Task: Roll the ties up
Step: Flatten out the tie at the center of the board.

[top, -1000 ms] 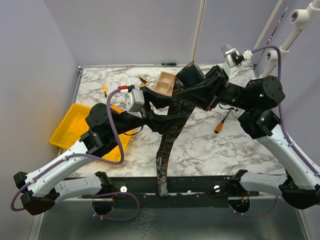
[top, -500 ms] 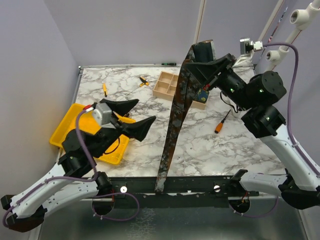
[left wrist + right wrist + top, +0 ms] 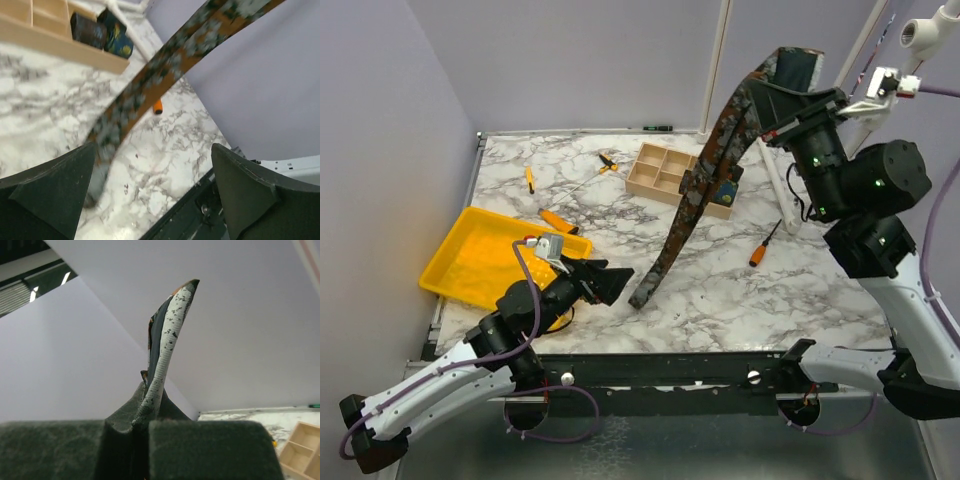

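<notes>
High above the back right of the marbled surface, the right fingers are clamped shut on the wide end of 1 tie, rust-brown and mottled. It hangs slantwise, its narrow tip down at the surface near the left fingers, which are spread wide and empty. Soft, light and limp, probably slick, it is best pinched flat near the tip to start a roll.

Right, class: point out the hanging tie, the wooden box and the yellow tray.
hanging tie (image 3: 672, 235): top view, lower strip.
wooden box (image 3: 648, 162): top view, empty left compartment.
yellow tray (image 3: 480, 258): top view, bare floor.
</notes>
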`<state>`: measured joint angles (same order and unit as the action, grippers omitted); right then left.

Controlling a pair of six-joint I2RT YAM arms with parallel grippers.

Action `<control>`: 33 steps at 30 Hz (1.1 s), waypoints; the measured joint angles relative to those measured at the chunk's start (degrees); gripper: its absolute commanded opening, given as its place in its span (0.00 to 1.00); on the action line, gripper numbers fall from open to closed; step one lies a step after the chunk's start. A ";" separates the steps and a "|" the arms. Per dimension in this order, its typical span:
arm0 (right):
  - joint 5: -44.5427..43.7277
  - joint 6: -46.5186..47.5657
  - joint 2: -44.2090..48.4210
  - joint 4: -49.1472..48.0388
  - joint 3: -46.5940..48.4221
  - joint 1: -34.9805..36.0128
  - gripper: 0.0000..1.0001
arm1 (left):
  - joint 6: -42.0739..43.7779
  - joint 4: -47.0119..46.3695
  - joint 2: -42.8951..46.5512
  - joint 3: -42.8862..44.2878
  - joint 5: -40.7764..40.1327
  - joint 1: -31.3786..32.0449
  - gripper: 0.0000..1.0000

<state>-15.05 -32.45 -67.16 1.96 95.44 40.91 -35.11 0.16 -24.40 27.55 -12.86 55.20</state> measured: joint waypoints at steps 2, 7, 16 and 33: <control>-3.76 1.11 4.02 0.04 -3.87 0.00 0.00 | -6.08 1.36 0.83 -3.21 -0.24 0.00 0.99; -11.50 3.41 12.28 -0.13 -14.86 -0.07 0.00 | -21.09 3.58 3.13 -11.65 -0.68 0.00 0.99; -17.27 4.81 16.74 0.28 -26.49 -0.11 0.00 | -29.53 0.59 -4.50 -16.70 -5.77 0.00 0.99; -16.63 5.97 21.29 2.43 -33.07 -0.11 0.00 | -6.58 -2.60 -47.54 9.42 7.19 -9.70 0.78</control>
<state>-31.68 -26.48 -45.87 4.38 62.37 40.80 -41.69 -2.44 -71.94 36.97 -5.67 45.50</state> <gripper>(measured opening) 0.012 0.809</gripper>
